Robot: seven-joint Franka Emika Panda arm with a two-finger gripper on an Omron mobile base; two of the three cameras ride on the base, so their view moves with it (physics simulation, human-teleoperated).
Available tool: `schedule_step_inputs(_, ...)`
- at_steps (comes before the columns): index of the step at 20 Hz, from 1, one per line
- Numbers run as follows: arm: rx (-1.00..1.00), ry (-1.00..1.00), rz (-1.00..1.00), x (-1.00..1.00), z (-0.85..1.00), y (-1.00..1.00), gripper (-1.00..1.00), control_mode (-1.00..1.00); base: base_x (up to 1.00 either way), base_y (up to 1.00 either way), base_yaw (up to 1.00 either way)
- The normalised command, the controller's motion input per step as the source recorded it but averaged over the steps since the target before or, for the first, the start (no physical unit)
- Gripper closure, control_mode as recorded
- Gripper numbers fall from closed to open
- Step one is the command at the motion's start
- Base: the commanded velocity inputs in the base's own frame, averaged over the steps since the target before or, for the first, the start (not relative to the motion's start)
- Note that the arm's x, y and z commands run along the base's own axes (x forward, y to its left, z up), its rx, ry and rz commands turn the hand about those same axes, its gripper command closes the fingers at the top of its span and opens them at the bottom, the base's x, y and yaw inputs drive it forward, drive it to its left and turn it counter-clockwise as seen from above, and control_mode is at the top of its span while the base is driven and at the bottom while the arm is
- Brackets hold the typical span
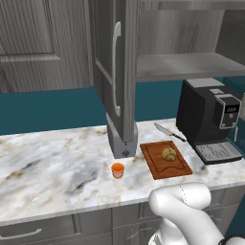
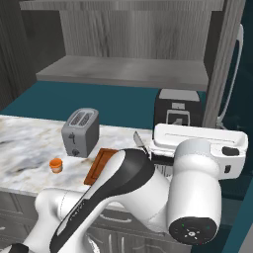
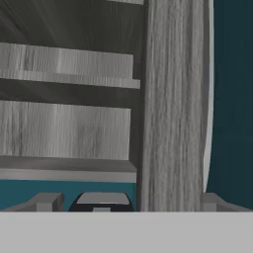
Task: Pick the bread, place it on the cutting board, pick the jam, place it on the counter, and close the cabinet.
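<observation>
Bread (image 1: 168, 154) on cutting board (image 1: 165, 159), jam (image 1: 117, 170) on tabletop (image 1: 52, 167); remaining: shutting cabinet (image 1: 112, 67). End effector (image 3: 126, 202) spread wide, empty, facing right-hand door's edge (image 3: 170, 99); door upright, just ahead, slightly right.

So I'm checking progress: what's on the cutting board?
The bread sits on the cutting board, near its middle. In the right base view the arm covers most of the board, so the bread is hidden there.
</observation>
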Motion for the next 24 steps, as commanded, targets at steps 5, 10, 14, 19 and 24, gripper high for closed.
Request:
schedule_step_inputs(5, 0.0, 0.04, 0.08, 0.07, -0.02, 0.39, -1.0, -1.0, 0.0, 0.0, 0.0)
schedule_step_inputs(10, -0.02, 0.03, 0.04, 0.18, -0.05, 0.49, -1.0, -1.0, 0.0, 0.0, 0.0)
schedule_step_inputs(14, -0.01, 0.01, 0.03, 0.24, -0.03, 0.47, -1.0, -1.0, 0.0, 0.0, 0.0)
schedule_step_inputs(19, 0.0, 0.0, 0.02, 0.26, -0.01, 0.43, -1.0, -1.0, 0.0, 0.0, 0.0)
schedule_step_inputs(24, 0.0, 0.0, 0.0, 0.24, 0.0, 0.34, -1.0, -1.0, 0.0, 0.0, 0.0)
